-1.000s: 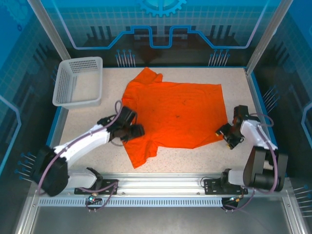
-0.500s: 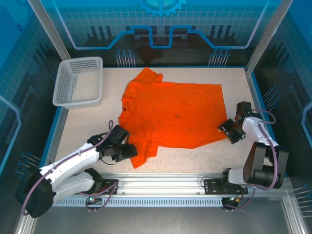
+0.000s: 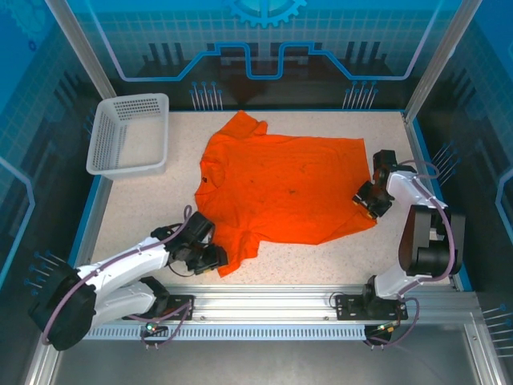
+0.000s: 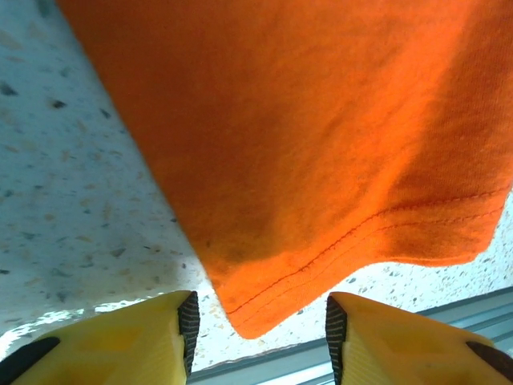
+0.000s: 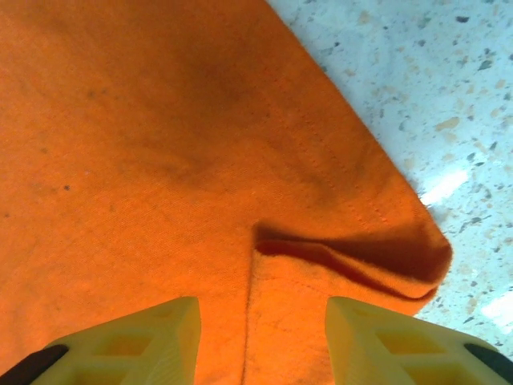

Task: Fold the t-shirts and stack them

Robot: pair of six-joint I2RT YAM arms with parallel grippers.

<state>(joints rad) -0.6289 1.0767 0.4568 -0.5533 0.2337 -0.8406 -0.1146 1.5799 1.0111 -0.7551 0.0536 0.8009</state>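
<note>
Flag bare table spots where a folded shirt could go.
Free: table between the basket, the t-shirt and the left arm; far strip right of the far sleeve; near strip between shirt and front rail. Crowded: near sleeve at the left fingers, hem corner at the right fingers.

Bright orange t-shirt (image 3: 288, 188), plain, no print, just a few tiny dark specks and matching orange stitching. The desk (image 3: 144, 200) is off-white, peppered with grey and brown flecks. White basket (image 3: 103, 144), dotted with holes all over. Left tool (image 4: 258, 329) and right tool (image 5: 263, 333): yellow fingers (image 4: 120, 341), with dark ribbed pads (image 4: 189, 317) on the left.
</note>
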